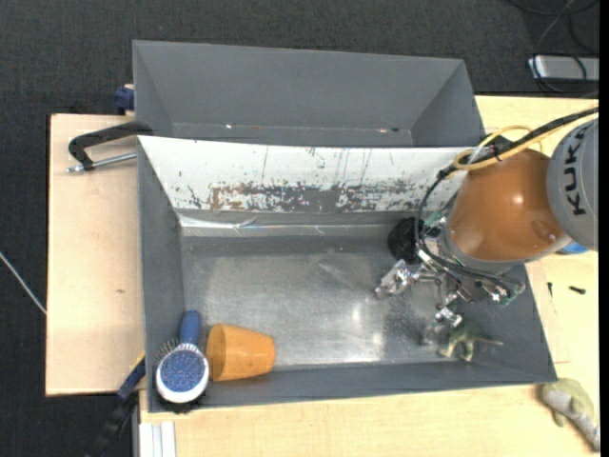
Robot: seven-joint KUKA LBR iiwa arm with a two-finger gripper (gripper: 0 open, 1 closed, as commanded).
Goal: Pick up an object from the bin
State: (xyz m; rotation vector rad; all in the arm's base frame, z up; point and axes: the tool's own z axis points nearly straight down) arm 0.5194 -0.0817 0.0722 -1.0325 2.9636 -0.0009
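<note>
My gripper (419, 301) hangs low over the right part of the bin floor, its two metal fingers spread apart and open with nothing between them. One fingertip (389, 285) points left over bare floor. The other fingertip (444, 318) stands just above a small olive-green toy-like thing (468, 346), which lies by the bin's front right corner. I cannot tell whether that finger touches it.
An orange cup (240, 351) lies on its side in the front left corner, beside a round blue brush (183, 369). A black rounded lump (403, 239) shows at the back wall beside the wrist; whether it is loose I cannot tell.
</note>
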